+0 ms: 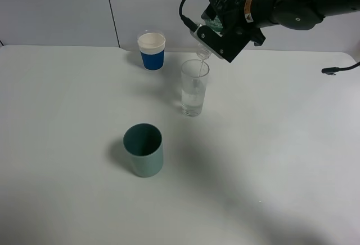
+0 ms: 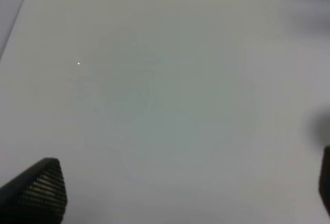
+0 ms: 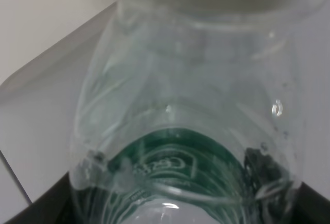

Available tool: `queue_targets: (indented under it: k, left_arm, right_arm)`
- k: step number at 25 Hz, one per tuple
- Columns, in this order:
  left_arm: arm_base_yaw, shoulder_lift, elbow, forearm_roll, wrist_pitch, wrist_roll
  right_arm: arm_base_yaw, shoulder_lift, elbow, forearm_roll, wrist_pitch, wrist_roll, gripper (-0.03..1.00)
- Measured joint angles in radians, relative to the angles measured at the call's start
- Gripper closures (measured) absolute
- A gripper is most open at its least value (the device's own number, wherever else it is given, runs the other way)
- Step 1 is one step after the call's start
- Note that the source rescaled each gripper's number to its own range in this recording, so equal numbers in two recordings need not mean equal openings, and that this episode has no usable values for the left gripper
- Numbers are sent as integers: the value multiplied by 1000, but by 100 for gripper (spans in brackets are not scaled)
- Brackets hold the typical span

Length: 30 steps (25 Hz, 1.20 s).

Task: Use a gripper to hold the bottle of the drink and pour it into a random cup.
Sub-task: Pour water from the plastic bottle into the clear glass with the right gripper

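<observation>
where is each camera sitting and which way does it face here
Exterior high: mounted high, looking down at the table; shows the right claw tilting the bottle over the glass.
Left wrist: faces bare table; the open left claw shows only its tips.
Right wrist: looks along the gripped bottle, close up; dark claw parts flank it.
Shared: exterior and right wrist both show the bottle.

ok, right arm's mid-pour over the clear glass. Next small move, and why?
Probably tip the bottle a touch steeper, with its mouth above the rim of the glass. The right hand is shut on it, a thin stream falls into the glass, and the glass is only part full.
</observation>
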Motion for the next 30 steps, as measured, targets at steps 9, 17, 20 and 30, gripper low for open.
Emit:
queue_targets:
  k: [9,17,20,30]
  left_arm:
    - [0,0,0,0,0,0]
    - [0,0,0,0,0,0]
    - [0,0,0,0,0,0]
    - [0,0,0,0,0,0]
  right_arm:
    - [7,0,0,-20,-7,0,96]
    - [16,0,0,-41,-16,0,96]
    - [20,0,0,-41,-20,0,96]
    - [20,0,0,-50,-17,0,96]
